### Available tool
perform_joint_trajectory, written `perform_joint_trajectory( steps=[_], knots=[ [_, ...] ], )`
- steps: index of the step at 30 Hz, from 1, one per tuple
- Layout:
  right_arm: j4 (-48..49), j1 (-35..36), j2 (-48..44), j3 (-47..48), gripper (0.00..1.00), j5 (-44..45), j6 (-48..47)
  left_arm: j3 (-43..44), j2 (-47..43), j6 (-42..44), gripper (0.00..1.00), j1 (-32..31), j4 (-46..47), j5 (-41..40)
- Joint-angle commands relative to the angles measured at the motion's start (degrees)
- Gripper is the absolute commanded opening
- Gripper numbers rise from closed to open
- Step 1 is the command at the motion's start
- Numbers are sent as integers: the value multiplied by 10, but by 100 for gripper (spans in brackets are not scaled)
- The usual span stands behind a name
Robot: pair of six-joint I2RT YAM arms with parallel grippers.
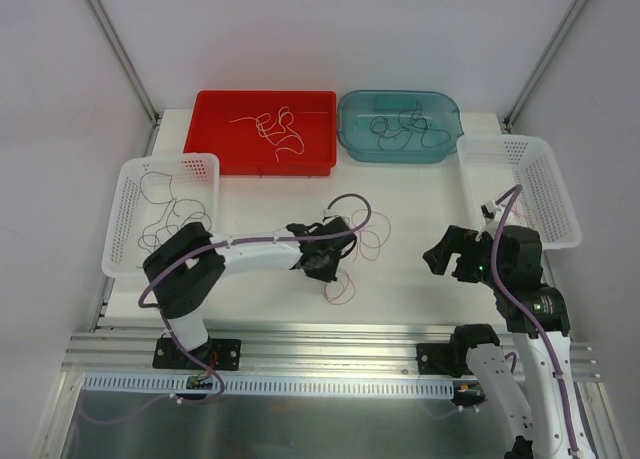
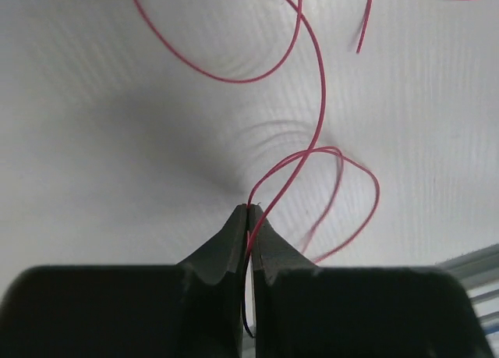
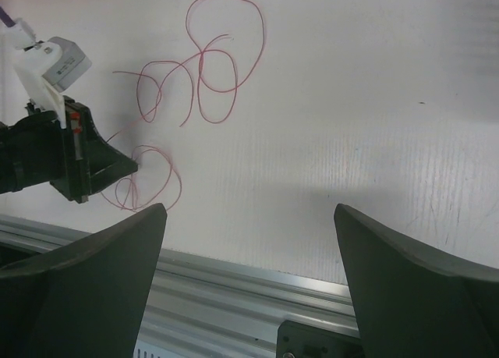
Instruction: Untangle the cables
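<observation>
Pincer on left (image 2: 248,208) pinching red-pink cable (image 2: 320,77), plain in wrist view, right pincer (image 3: 249,210) spread

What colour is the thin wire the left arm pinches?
Red-pink; the wire shows best in the left wrist view, in the left gripper.

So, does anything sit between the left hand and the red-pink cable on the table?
Nothing visible does. The left hand is shut on a strand of the red-pink cable, pinched at its very tip.
</observation>
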Motion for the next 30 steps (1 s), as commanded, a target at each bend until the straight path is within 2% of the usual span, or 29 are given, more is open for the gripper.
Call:
perform_joint_trajectory(
  steps=[1,5,10,14,17,23,30],
  knots=[
    [16,2,-2,-3,94,-8,6,2,-95,15,0,-4,-79,-43],
    [20,2,-3,-3,94,-17,5,58,-180,51,0,6,-134,-68],
    [41,2,2,-6,93,-67,0,125,-229,116,0,20,-172,-59],
    [47,2,3,-6,93,-97,-5,223,-259,146,0,22,-233,-74],
    [54,2,3,-10,93,-119,-10,274,-281,175,0,23,-238,-75],
    [138,5,5,-26,93,-241,21,322,-254,197,0,30,-236,-61],
    [238,37,46,-9,96,-311,35,310,-190,206,0,28,-227,5]
  ],
)
